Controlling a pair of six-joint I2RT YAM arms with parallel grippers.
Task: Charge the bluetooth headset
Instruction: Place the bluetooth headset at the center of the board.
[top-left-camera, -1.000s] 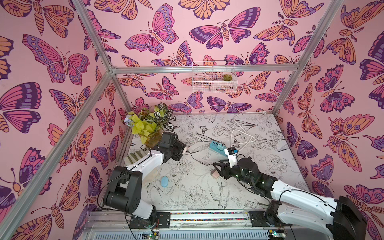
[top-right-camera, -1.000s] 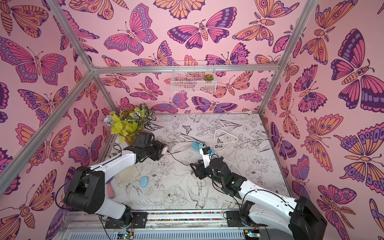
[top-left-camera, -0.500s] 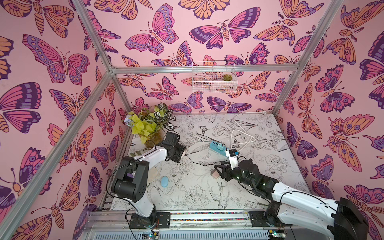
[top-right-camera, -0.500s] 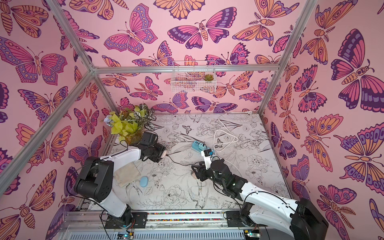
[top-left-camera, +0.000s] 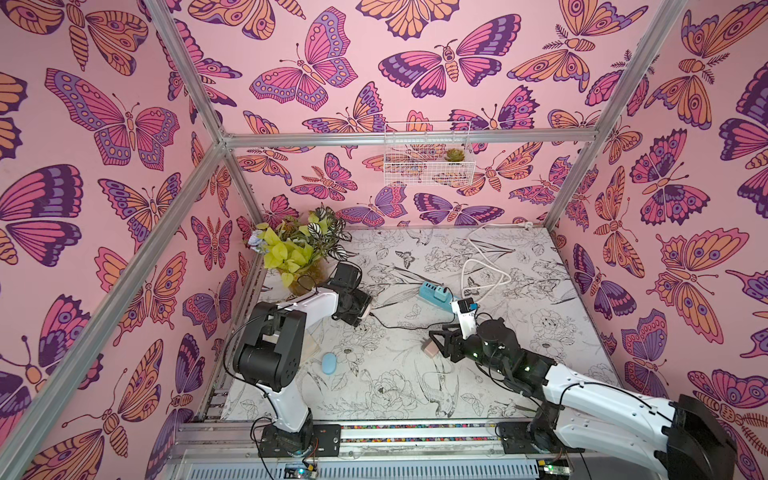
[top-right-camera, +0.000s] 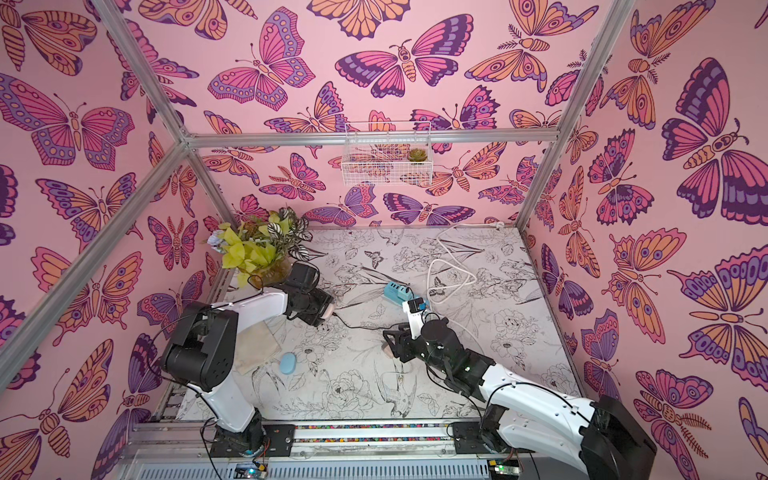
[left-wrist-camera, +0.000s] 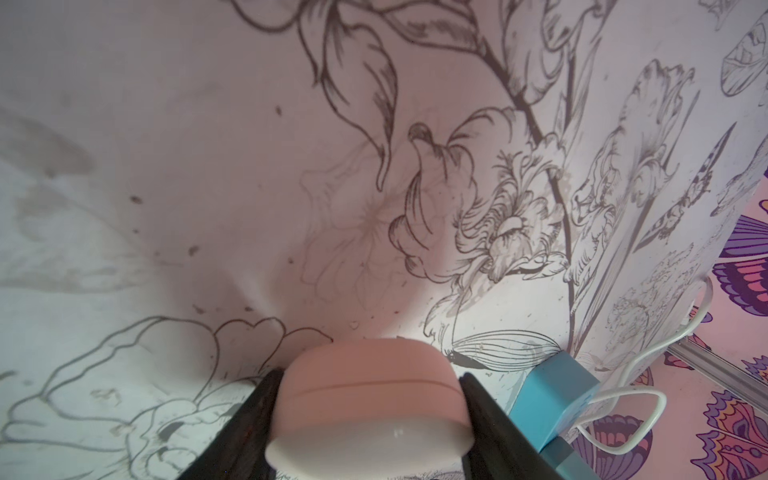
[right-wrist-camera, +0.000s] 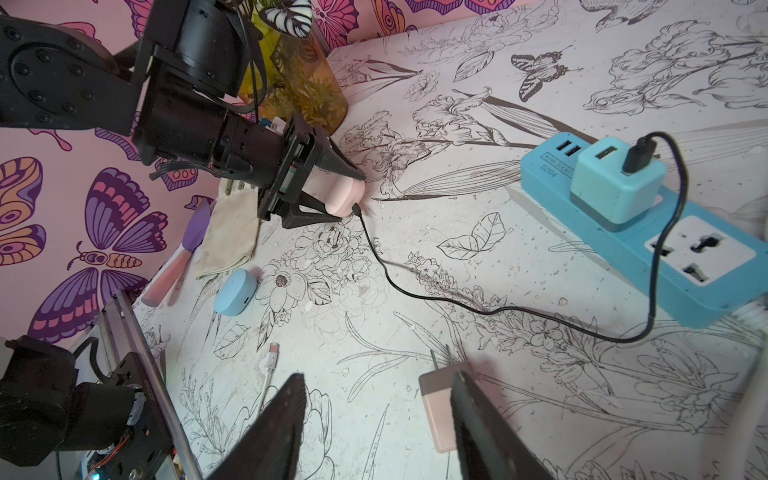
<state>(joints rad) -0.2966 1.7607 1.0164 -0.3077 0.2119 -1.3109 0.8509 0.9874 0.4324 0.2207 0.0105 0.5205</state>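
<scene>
The bluetooth headset is a pink rounded case (left-wrist-camera: 370, 386) held sideways between the fingers of my left gripper (left-wrist-camera: 369, 376), which is shut on it. In both top views the case (top-left-camera: 365, 309) (top-right-camera: 331, 308) sits low over the table beside the plant. A black cable (right-wrist-camera: 457, 303) is plugged into the case (right-wrist-camera: 340, 191). It runs to a teal USB adapter (right-wrist-camera: 615, 178) seated in the blue power strip (right-wrist-camera: 685, 266). My right gripper (right-wrist-camera: 378, 376) hangs open over the table, with a pink plug adapter (right-wrist-camera: 434, 409) lying by one finger, not gripped.
A light blue earbud case (right-wrist-camera: 235, 291), a loose white cable end (right-wrist-camera: 272, 349), a folded cloth (right-wrist-camera: 232, 232) and a purple-pink stick (right-wrist-camera: 183, 257) lie near the left wall. A potted plant (top-left-camera: 299, 253) stands at the back left. White cord (top-left-camera: 482, 266) loops behind the strip.
The left arm's elbow has swung up and toward the middle, while its gripper stays by the plant with the case. The right arm has barely moved.
</scene>
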